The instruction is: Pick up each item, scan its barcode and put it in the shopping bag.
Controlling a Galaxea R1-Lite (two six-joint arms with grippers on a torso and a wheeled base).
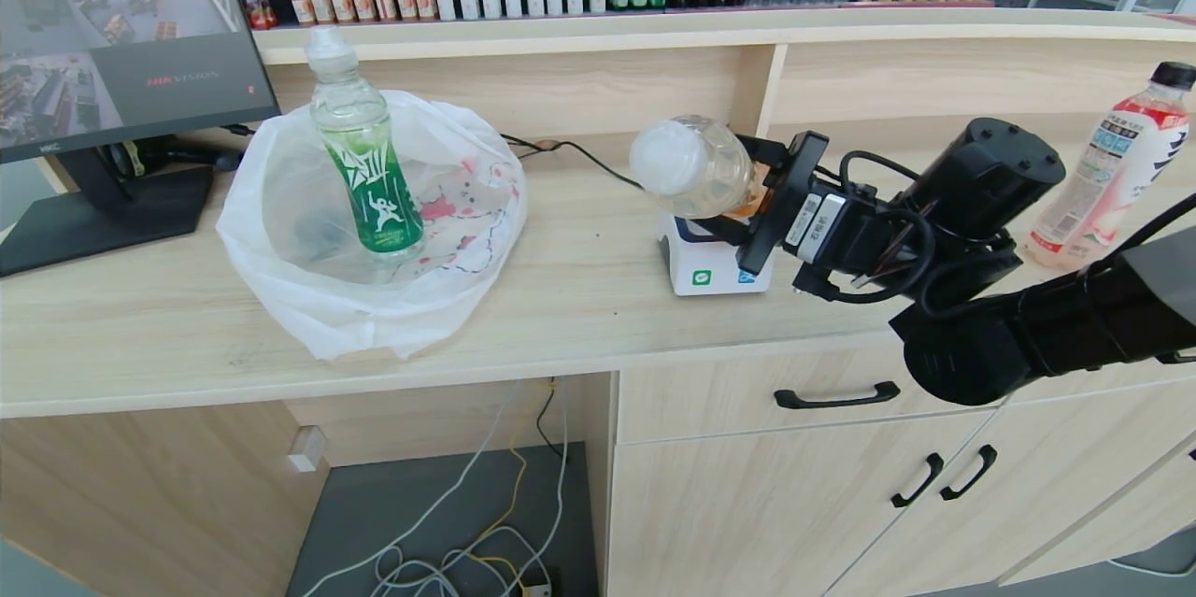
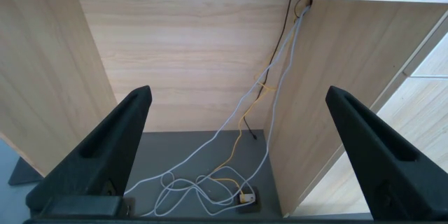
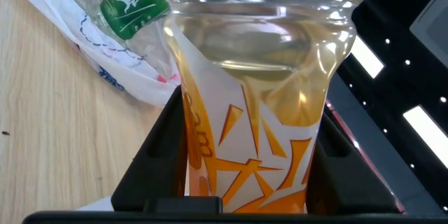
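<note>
The right gripper clamps a clear, orange-labelled plastic bottle just above a small white scanner box. The left gripper has its fingers apart.

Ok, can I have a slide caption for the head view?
Jaws of the right gripper hold an orange-labelled bottle sideways over the scanner; a green bottle stands in the shopping bag.

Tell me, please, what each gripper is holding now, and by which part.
The right gripper holds the orange-labelled bottle, lying sideways above the scanner, by its labelled body. The left gripper is open and holds nothing.
</note>
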